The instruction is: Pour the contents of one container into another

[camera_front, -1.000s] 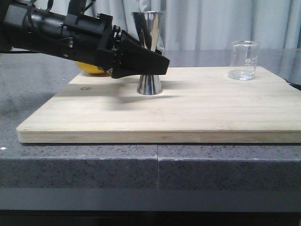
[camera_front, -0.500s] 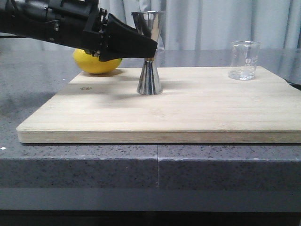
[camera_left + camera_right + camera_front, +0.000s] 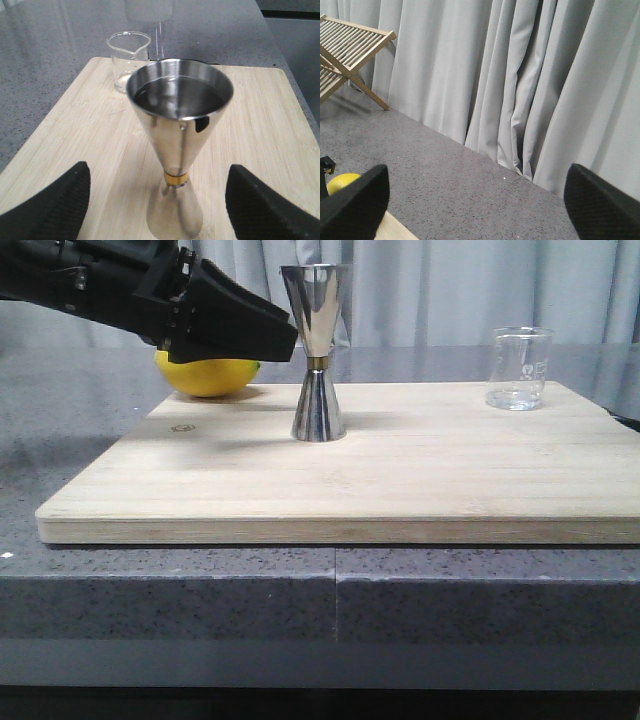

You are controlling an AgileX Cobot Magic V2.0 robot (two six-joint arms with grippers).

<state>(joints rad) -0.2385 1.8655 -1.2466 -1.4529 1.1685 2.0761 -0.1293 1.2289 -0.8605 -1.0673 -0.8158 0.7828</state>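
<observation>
We see the jigger (image 3: 318, 355) upright on the wooden board (image 3: 340, 485), the left gripper (image 3: 157, 202) spread wide just beside it, touching nothing. Farther right stands the beaker (image 3: 520, 367). The right gripper (image 3: 480, 205), fingers apart, faces curtains (image 3: 520, 75).

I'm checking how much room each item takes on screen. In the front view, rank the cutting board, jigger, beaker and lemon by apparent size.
1. Cutting board, by far the largest.
2. Jigger.
3. Lemon, partly hidden by the left gripper, so unsure against the beaker.
4. Beaker.
</observation>
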